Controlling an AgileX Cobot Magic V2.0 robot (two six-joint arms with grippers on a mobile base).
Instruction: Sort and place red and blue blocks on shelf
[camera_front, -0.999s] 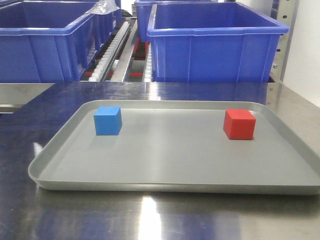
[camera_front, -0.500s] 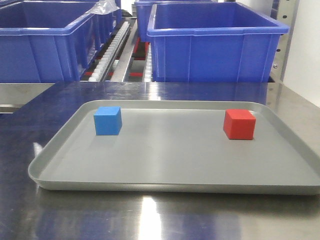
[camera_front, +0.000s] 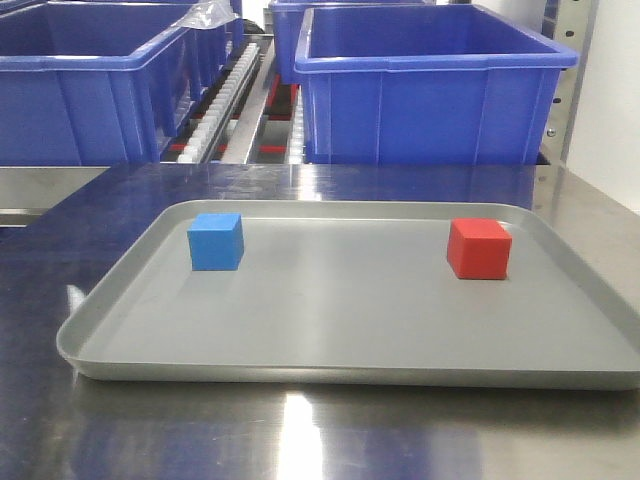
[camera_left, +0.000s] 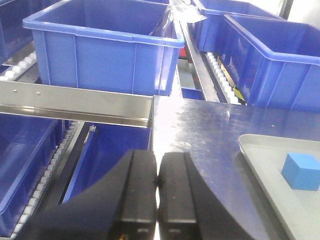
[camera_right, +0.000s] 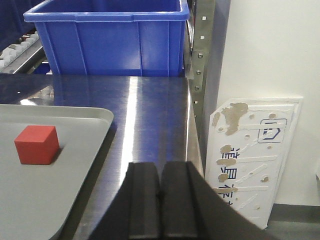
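Nothing has shifted over the last second: both blocks sit on the tray just where they sat. The left fingers (camera_left: 141, 195) are slightly apart, with nothing between them, and hang about over the left edge of the bench (camera_left: 200, 135). The right fingers (camera_right: 145, 200) are closed on nothing, near the bench's right edge. Ahead and to the right of the left fingers lies the blue block (camera_left: 301, 171), flat on the far left part of the grey tray (camera_front: 330, 375). Ahead and to the left of the right fingers lies the red block (camera_right: 36, 144), flat on the tray's far right part. The two blocks are well apart, and neither touches the tray's rim. The tray rests on the steel bench, its far edge short of the bench's back edge. Behind the bench stands the shelf (camera_left: 75, 102), a steel front rail with white rollers (camera_front: 225, 100) running back between dark-blue bins. One bin (camera_front: 430, 90) stands behind the red block and another (camera_front: 80, 90) behind the blue one. The left wrist view also shows bins on a lower tier under the rail. To the right of the bench a drilled steel post (camera_right: 200, 60) rises, with a blotched white panel (camera_right: 255, 155) leaning on the wall beside it.
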